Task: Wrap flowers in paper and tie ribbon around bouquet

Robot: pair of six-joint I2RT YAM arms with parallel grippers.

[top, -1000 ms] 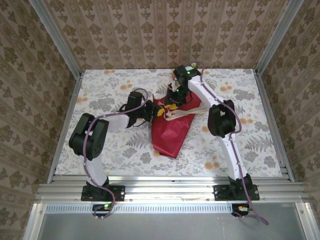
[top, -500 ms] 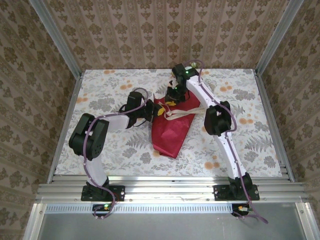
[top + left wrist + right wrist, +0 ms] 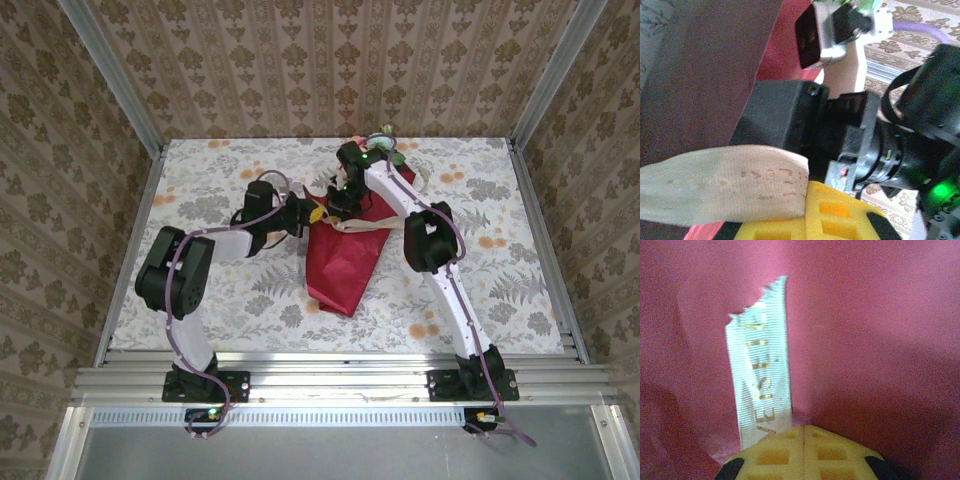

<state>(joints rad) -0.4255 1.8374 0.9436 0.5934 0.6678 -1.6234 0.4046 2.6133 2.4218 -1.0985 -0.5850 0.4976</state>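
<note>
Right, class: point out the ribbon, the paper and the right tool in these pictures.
ribbon [image 3: 761, 375]: right wrist view, middle of the lettered strip.
paper [image 3: 345, 265]: top view, middle of the sheet.
right tool [image 3: 804, 432]: right wrist view, where its yellow tips meet.

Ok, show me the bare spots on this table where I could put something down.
Free: the far left corner of the table, behind the left arm; the right side beyond the right arm; the near strip in front of the paper. Crowded: the middle, where both arms meet over paper and ribbon.
</note>
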